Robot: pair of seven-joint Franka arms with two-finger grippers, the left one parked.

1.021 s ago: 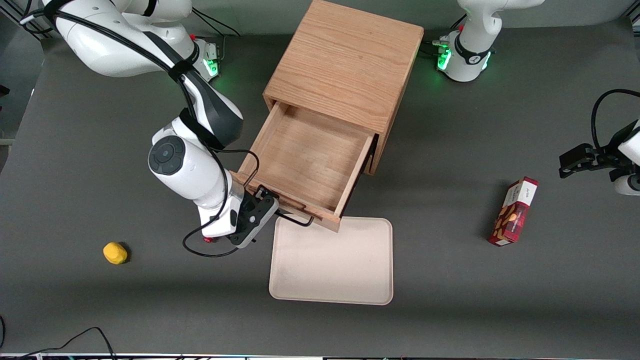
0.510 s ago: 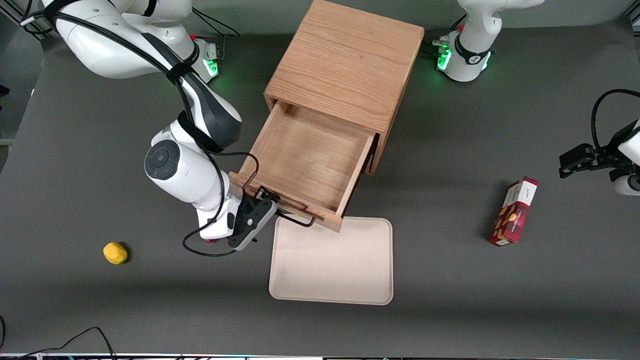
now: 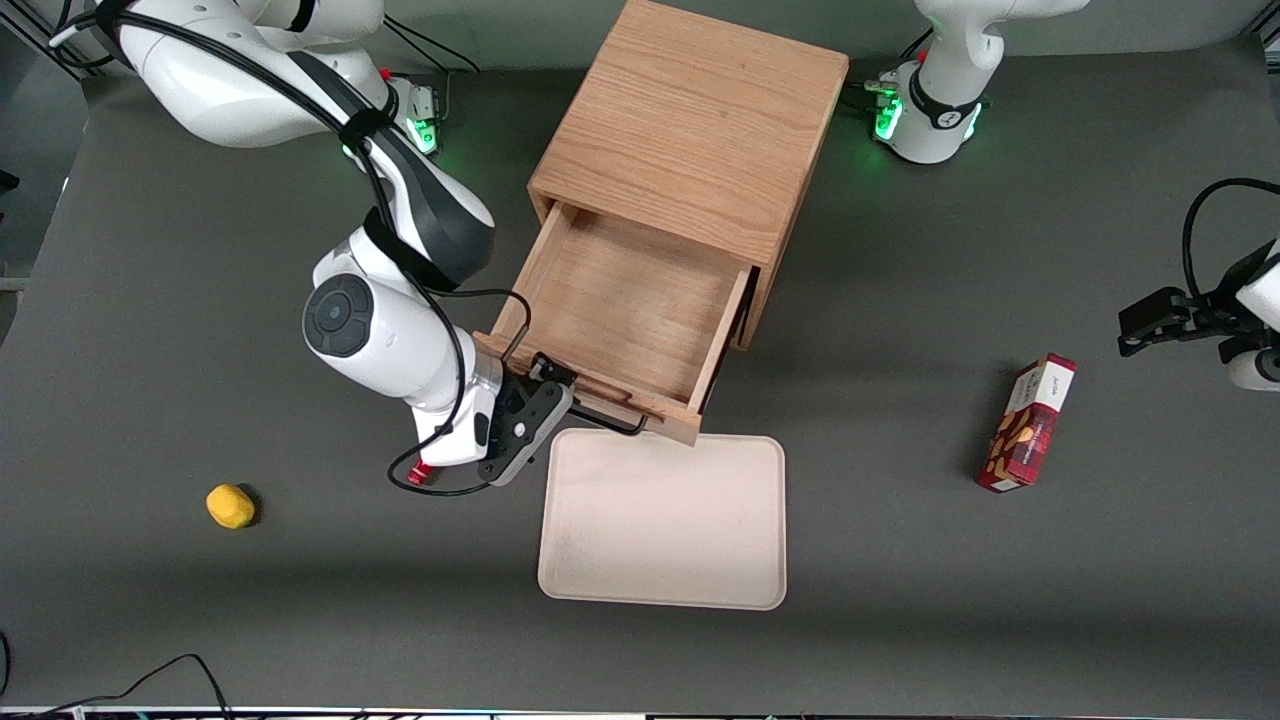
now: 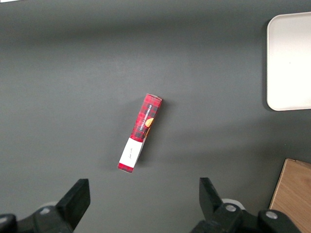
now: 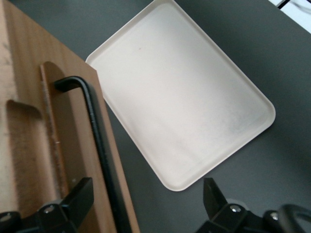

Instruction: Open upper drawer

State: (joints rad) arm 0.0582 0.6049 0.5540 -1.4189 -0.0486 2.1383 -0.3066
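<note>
Upper drawer (image 3: 628, 315): pulled well out of cabinet (image 3: 690, 130), empty. Hand (image 3: 560, 392): at drawer front, fingers spread wide astride black handle (image 5: 97, 145), not clamping. Tray (image 3: 662, 520): on table (image 3: 900, 560), just beside hand, nearer front camera. Yellow object (image 3: 230, 506): well apart from hand.

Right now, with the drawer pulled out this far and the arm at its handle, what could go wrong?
1. In the right wrist view the gripper is open astride the black handle; a sideways retreat could snag it.
2. The drawer is well out of the cabinet; more pull could bring it off its runners.
</note>
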